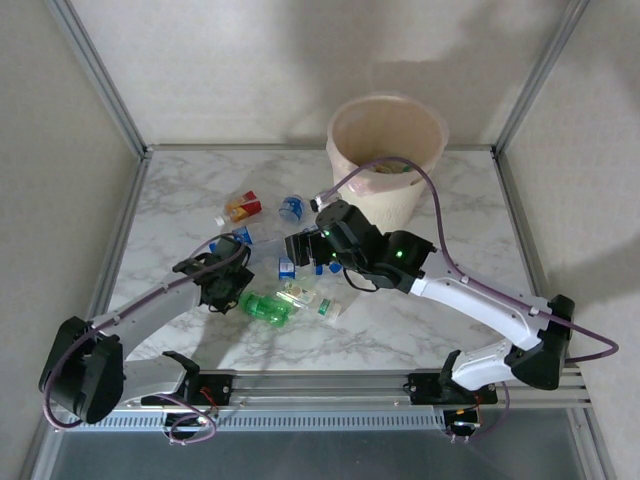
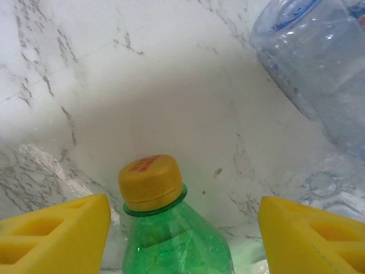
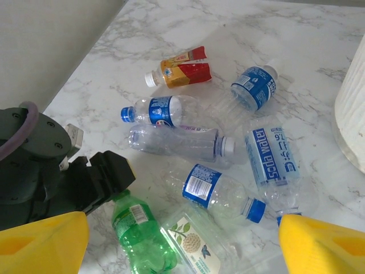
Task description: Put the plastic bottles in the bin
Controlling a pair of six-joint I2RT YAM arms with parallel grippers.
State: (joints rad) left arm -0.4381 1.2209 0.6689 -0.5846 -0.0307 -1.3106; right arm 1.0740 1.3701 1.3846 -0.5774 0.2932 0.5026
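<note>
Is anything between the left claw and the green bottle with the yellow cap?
Nothing visible. The green bottle lies between the fingers of the open left claw; a clear bottle lies off to one side.

Marble-look table boxed in by plain pale walls.
A white tabletop [image 1: 180, 190] with grey veining fills the floor of the booth. Off-white panels close it on the far side [image 1: 220, 70], the left [image 1: 50, 170] and the right [image 1: 600, 170]. Aluminium posts slant up from the far left [image 1: 97, 75] and far right [image 1: 537, 75] corners, and a ribbed metal rail [image 1: 330, 385] runs along the near edge. Soft grey shadows [image 1: 330, 40] (blurred at the edges) lie on the far panel.
</note>
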